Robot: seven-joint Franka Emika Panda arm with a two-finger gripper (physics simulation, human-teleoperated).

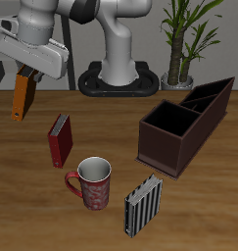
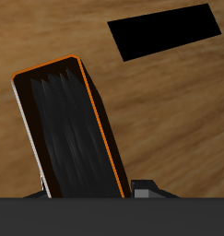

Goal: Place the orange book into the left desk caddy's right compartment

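Note:
My gripper (image 1: 26, 75) is shut on the top end of the orange book (image 1: 23, 96). The book hangs nearly upright in the air above the table's back part, far across the table from the caddy. In the wrist view the orange book (image 2: 69, 129) shows as a dark slab with a thin orange rim running away from the fingers (image 2: 147, 189). The left desk caddy (image 1: 162, 145) is a dark maroon box with a flat rim and a black interior. It stands on the far side of the table from the gripper.
A dark red book (image 1: 59, 139) stands just below the held book. A red mug (image 1: 92, 182) and a black-and-white striped book (image 1: 142, 205) stand near the front edge. A like-coloured part with slanted sides (image 1: 217, 96) is the caddy's rear; a potted plant (image 1: 181, 44) stands behind.

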